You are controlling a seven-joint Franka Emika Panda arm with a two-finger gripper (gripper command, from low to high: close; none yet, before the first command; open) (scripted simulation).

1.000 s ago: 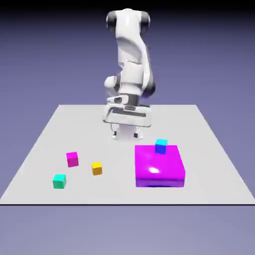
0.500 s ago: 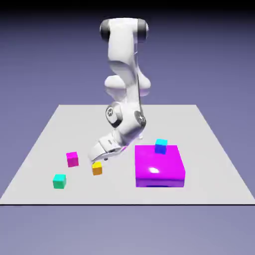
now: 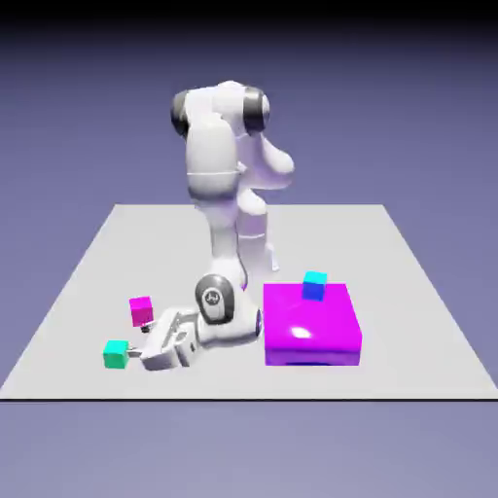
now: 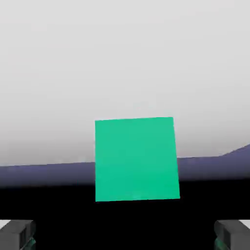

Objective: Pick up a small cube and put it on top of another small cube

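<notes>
tool (image 4: 125, 235): jaws wide, nothing gripped | teal cube (image 4: 136, 159): on tabletop (image 3: 321, 233), ahead of fingertips | magenta cube (image 3: 142, 311): on tabletop, near tool

We see the small teal-green cube (image 4: 136, 159) a little below the middle, showing one flat, nearly square face, its upper edge tipped very slightly; above it and to both sides spreads the pale worktop (image 4: 122, 58), greyer toward its lower edge; beneath that edge runs a blue-violet band of backdrop (image 4: 44, 175), rising at the far right, and then solid black, with the cube's face overlapping all three; in the bottom corners we find the two grey tips of the pincer (image 4: 125, 235), standing wide apart with nothing between them, each with a dark greenish patch low on its inner side, perhaps a reflection of the cube, though we cannot be sure.
</notes>
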